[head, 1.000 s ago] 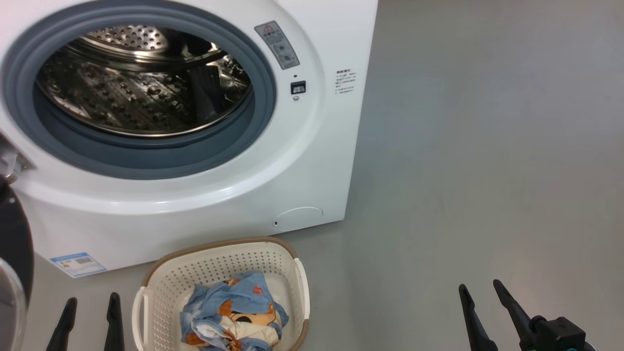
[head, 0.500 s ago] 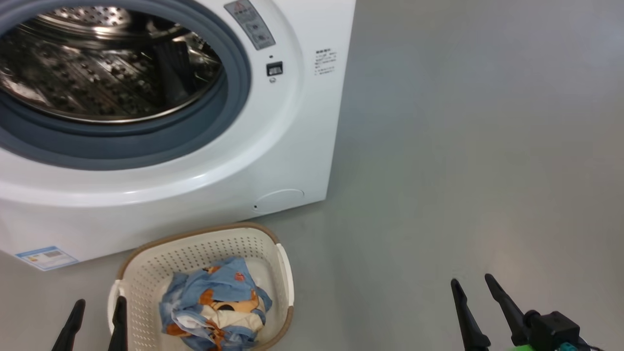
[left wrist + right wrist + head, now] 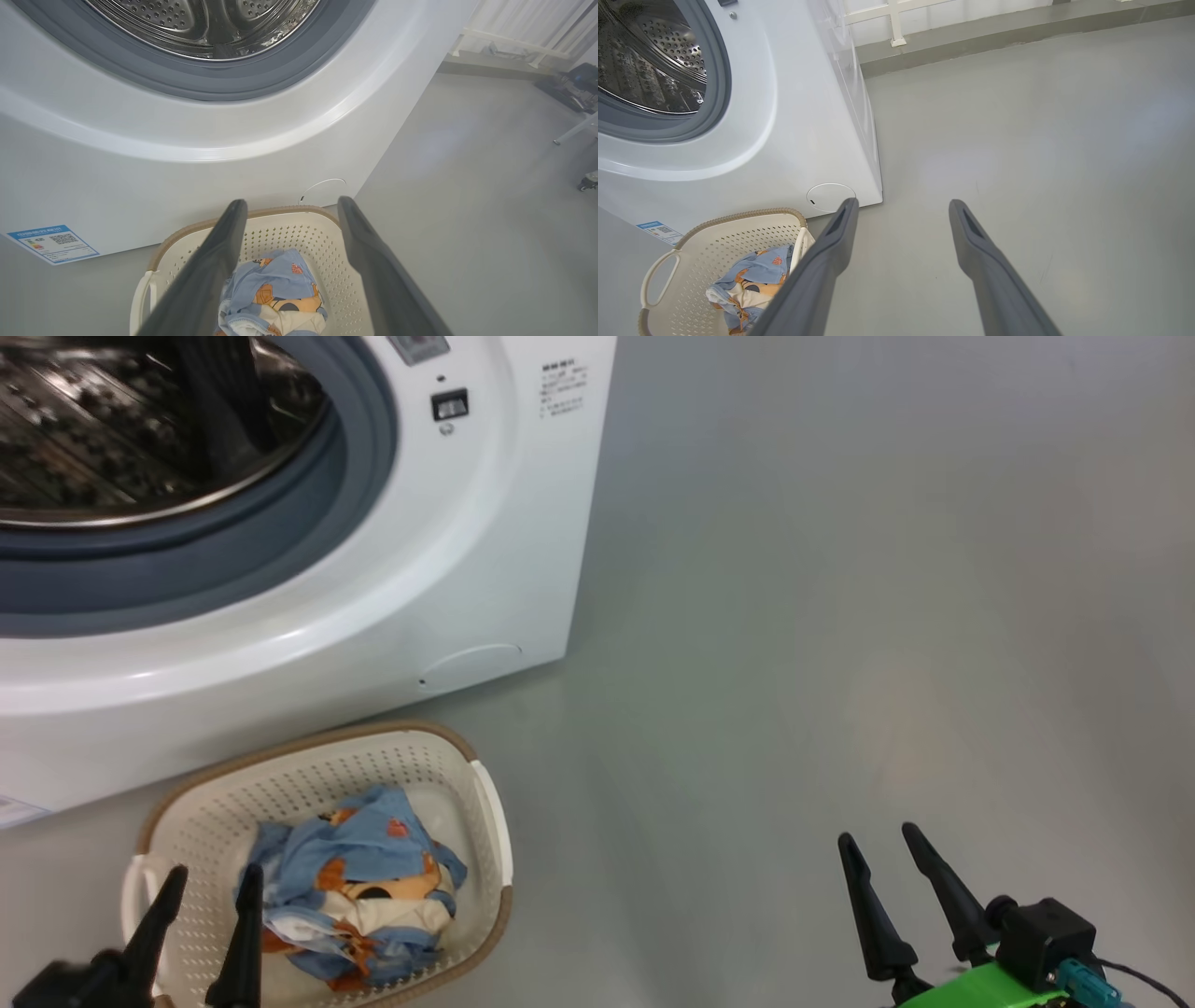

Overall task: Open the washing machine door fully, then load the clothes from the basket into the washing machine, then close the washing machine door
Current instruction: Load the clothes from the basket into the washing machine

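Take the basket (image 3: 308, 747) as your reference. It sits on the grey floor (image 3: 840, 616) just in front of the washing machine (image 3: 392, 597), with its brown rim near the white front panel; you cannot tell whether the two touch. Inside the basket lies a crumpled bundle of clothes (image 3: 359, 859), light blue with an orange and cream cartoon print, heaped toward the basket's near side.

Your left pincer (image 3: 215, 870) hangs over the basket's near left part. It is released, with its two dark fingers spread and nothing between them. In the left wrist view the clothes show between and below the fingers, with no contact that you can make out. Your right pincer (image 3: 876, 833) is well to the right of the basket, over bare floor. It is also released and empty, fingers apart.

Behind and above the basket, the machine's mouth stands uncovered, and the grey rubber gasket (image 3: 280, 523) rings the steel perforated drum (image 3: 112, 429). The round flap (image 3: 470, 665) sits low on the machine's front, just behind the basket's far right corner. A blue sticker (image 3: 51, 242) is low on the same panel, to the left of the basket. The white handle (image 3: 493, 821) on the basket's right side faces the open floor.
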{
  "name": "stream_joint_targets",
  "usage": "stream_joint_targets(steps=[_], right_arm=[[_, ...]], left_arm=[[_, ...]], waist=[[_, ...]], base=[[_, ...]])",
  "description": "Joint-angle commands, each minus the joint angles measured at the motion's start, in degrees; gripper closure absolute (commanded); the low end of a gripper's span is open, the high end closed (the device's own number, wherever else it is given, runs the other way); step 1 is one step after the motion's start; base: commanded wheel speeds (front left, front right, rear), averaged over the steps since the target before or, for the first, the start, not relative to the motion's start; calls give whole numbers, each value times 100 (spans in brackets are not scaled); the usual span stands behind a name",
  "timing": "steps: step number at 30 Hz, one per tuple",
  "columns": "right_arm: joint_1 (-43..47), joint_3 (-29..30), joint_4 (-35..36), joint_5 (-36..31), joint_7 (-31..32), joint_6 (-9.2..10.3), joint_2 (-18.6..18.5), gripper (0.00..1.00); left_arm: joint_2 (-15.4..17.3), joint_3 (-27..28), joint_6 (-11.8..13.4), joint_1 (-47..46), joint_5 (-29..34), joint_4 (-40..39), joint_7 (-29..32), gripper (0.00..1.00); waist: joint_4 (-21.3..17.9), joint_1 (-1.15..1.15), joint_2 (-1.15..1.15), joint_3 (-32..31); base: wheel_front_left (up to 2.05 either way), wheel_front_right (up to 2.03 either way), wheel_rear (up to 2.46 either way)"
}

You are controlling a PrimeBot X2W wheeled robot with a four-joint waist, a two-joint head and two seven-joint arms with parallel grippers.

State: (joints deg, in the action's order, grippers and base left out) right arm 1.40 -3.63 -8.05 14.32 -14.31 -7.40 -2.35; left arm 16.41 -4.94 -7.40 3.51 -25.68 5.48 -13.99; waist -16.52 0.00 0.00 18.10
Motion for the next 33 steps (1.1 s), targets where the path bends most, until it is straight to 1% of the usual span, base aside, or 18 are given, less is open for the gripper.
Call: stream_joint_targets(steps=[1,10,18,23,28,33], right_arm=[[-143,-162,151,94,-69,-9,-53,0],[-364,-359,192,258,-69,-9,-53,0],[-594,-530,231,355,-69,-9,-53,0],[-672,-626,229,406,-69,-9,-53,0],[-750,-791,242,503,-69,-9,-53,0],[-793,-933,281,612,-69,-9,-53,0]], left_arm=[[113,188,5,-209,-8,-71,14,0],[128,7,298,-816,138,722,642,0],[184,-62,489,-1420,129,1731,1284,0],[247,-184,645,-1836,269,2342,1636,0],[320,-259,860,-2227,419,2913,1883,0],[396,-309,948,-2499,485,3324,2020,0]], waist=[[-142,0,0,193],[-236,0,0,655],[-318,0,0,1041],[-367,0,0,1172],[-462,0,0,1313],[-598,0,0,1479]], base=[[0,0,0],[0,0,0],[0,0,0],[0,0,0],[0,0,0],[0,0,0]])
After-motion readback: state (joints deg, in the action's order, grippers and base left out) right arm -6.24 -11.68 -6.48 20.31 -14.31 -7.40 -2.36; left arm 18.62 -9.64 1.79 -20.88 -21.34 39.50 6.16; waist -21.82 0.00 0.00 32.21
